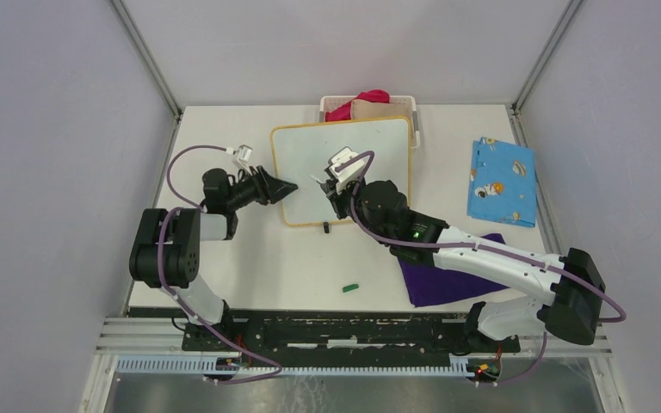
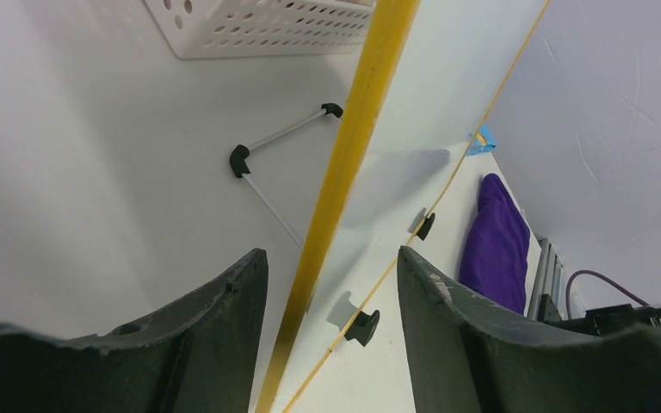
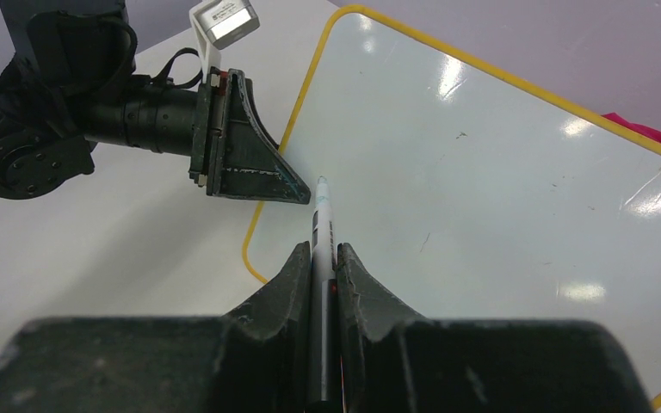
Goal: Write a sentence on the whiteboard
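Observation:
The whiteboard [image 1: 370, 159], white with a thin yellow frame, stands tilted at the table's middle back. Its face [image 3: 499, 172] carries only faint scuffs, and no sentence shows on it. My right gripper [image 3: 324, 254] is shut on a white marker [image 3: 321, 219] whose tip hangs over the board's near left part. In the top view this gripper [image 1: 334, 196] sits above the board's lower middle. My left gripper [image 1: 286, 188] is at the board's left edge, open. The yellow frame edge [image 2: 337, 189] runs between its fingers [image 2: 224, 301] with a gap on each side.
A white perforated basket [image 1: 409, 105] holding red and tan things stands behind the board. At the right lies a blue patterned cloth [image 1: 503, 181]. A purple cloth [image 1: 439, 280] lies under my right arm. A small green cap [image 1: 350, 287] rests near the front edge.

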